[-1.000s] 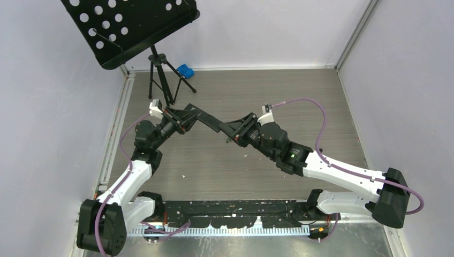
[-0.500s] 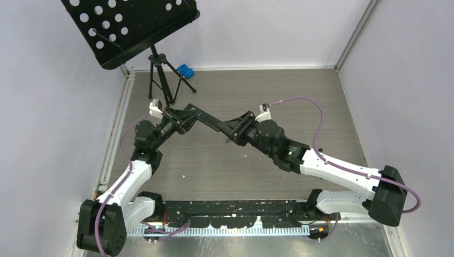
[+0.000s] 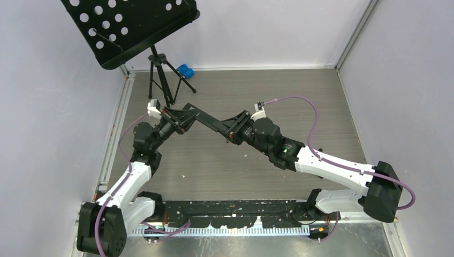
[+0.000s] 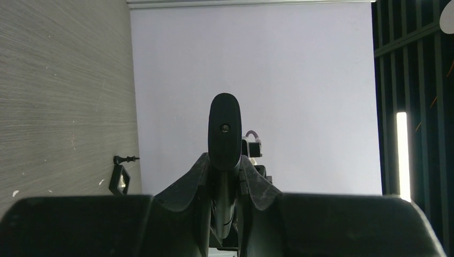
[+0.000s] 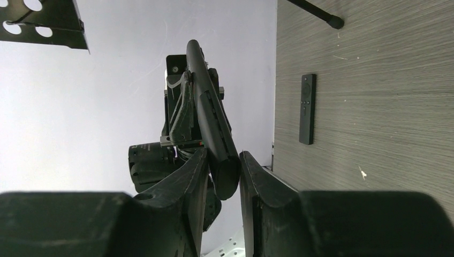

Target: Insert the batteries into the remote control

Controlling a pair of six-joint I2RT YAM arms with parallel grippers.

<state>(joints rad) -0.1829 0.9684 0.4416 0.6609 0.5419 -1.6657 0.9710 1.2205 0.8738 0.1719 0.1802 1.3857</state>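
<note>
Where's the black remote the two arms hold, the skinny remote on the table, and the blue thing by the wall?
held remote (image 3: 211,122): top external view, middle of its body.
skinny remote (image 5: 307,108): right wrist view, middle of its body.
blue thing (image 3: 184,70): top external view, its top face.

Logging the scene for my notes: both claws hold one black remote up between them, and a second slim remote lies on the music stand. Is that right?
Not quite. The second slim remote lies flat on the table, not on the music stand; the right wrist view shows it. The rest stands: the left claw and right claw both hold one black remote up between them.
</note>
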